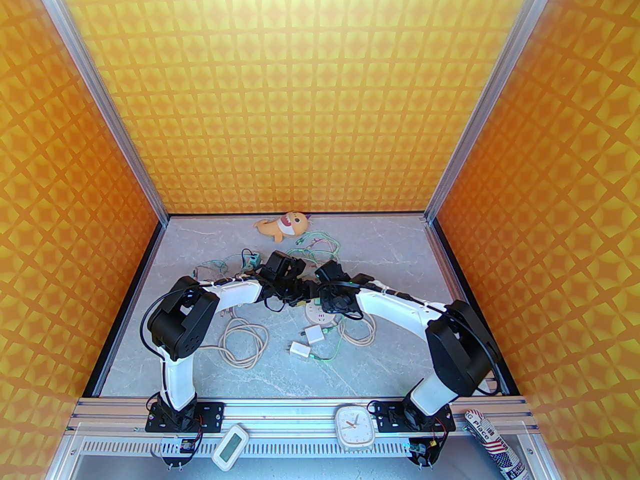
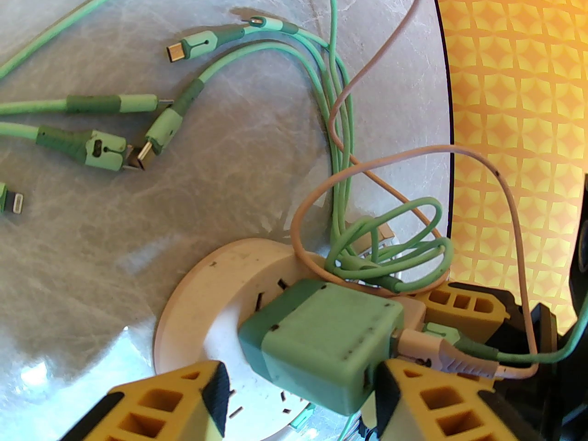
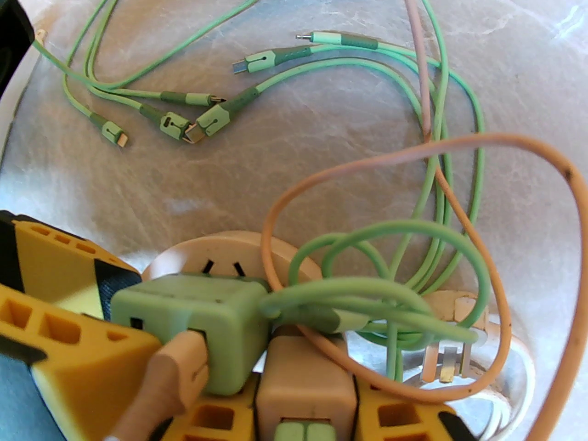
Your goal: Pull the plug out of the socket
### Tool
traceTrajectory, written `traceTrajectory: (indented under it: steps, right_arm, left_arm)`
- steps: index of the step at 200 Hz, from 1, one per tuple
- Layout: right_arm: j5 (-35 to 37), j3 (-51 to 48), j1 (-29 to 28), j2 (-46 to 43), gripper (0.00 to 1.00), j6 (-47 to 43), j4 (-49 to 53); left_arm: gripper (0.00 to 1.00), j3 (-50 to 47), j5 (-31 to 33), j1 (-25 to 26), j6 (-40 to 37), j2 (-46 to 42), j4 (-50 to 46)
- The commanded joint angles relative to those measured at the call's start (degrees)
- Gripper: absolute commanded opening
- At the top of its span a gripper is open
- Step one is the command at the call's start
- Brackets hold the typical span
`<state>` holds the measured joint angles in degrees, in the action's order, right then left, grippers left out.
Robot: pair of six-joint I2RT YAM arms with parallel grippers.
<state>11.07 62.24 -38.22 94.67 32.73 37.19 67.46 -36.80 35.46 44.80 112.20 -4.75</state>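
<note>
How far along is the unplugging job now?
Done, apparently: two white plugs lie loose on the table. In hand: right gripper shut on the pink plug; left gripper straddles the green plug, which sits on the socket. Left: pulling green off; pink's seating is hidden.

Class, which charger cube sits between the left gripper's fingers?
The green cube, on the round socket, flanked by the left gripper. The pink cube is in the right gripper; the white cubes lie loose.

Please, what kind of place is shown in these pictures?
Most likely a robot test booth: a left arm and right arm bolted to an aluminium rail, orange patterned walls closing in a table, and cables laid out around a socket.
</note>
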Motion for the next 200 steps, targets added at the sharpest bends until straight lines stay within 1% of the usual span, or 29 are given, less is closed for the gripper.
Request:
traceTrajectory:
  steps: [1,38,69,94,157,200]
  right_arm:
    - [1.28,3.80,-3.20,1.74,0.23,-1.62,0.70]
    - [2.02,5.43,-5.64,4.07,0.23,-1.84,1.64]
    - [3.36,4.35,-5.47,2.03,0.23,-2.14,0.51]
    - [1.57,2.79,-3.58,-0.28,0.23,-2.08,-0.70]
    - [-4.98,-2.95,4.64,-6.13,0.23,-0.97,-4.48]
    - [-6.02,-2.92,5.35,-6.84,0.23,-0.92,-4.39]
  left_arm:
    - [0.56,-3.12,9.73,1.27,-0.81,6.06,-11.98]
    - [0.56,-2.89,10.19,1.30,-1.20,6.19,-12.66]
    - [0.55,-2.89,10.97,1.32,-1.62,6.32,-13.58]
    - [0.55,-3.16,11.38,1.32,-2.07,6.54,-14.28]
    - [0.55,-4.97,12.09,1.32,-2.26,6.44,-14.10]
    - [0.55,-5.26,12.28,1.36,-2.02,6.63,-14.05]
